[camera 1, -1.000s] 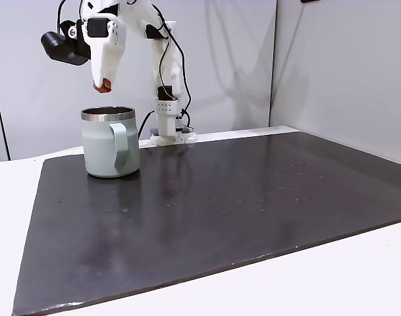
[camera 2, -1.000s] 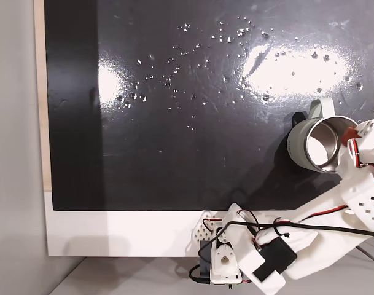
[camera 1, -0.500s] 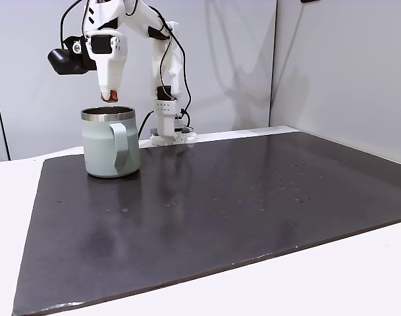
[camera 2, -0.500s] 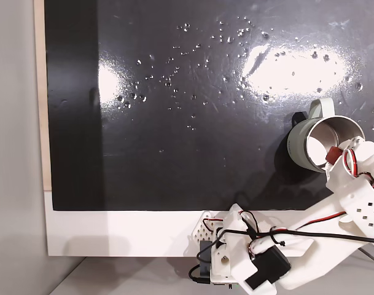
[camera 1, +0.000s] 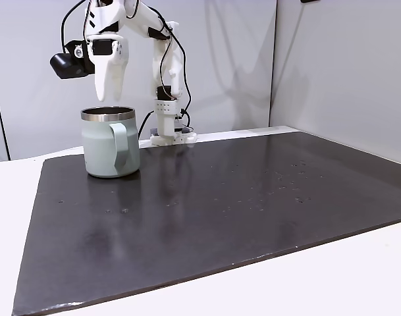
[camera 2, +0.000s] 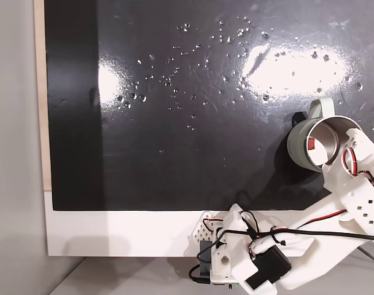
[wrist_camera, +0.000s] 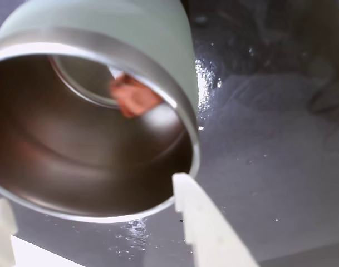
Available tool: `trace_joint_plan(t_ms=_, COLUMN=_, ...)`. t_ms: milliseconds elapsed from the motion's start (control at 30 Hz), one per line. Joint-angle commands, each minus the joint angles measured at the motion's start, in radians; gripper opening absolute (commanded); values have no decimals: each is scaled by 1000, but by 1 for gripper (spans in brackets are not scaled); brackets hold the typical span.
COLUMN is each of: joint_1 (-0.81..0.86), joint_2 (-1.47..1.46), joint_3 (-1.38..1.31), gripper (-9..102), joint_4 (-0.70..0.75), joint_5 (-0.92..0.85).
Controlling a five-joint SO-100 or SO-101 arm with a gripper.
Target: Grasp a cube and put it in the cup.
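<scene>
The pale green cup (camera 1: 108,146) with its steel rim stands on the black mat at the back left. In the wrist view I look down into the cup (wrist_camera: 113,25), and the reddish cube (wrist_camera: 133,95) shows blurred inside it. From above, the cube (camera 2: 312,145) shows as a small red spot within the cup (camera 2: 295,146). My gripper (camera 1: 104,97) hangs just above the cup's rim, pointing down. Its white fingers (wrist_camera: 205,222) stand wide apart at the bottom of the wrist view, so the gripper (wrist_camera: 90,193) is open and holds nothing.
The black mat (camera 1: 220,210) covers most of the white table and is speckled with small droplets (camera 2: 236,37). The arm's base (camera 1: 166,130) stands behind the cup at the mat's far edge. White walls close off the back and right.
The gripper swung in over the cup's mouth holding the cube, then opened. The cube has left the fingertips and is now inside the cup.
</scene>
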Motion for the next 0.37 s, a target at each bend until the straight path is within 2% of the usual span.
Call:
trace_joint_plan(t_ms=0, joint_1=-5, joint_2=31, joint_3=-5, gripper=32, joint_4=11, joint_5=8)
trace_joint_plan(t_ms=333, joint_1=-25, joint_2=49, joint_3=-5, gripper=31, joint_4=11, joint_5=12)
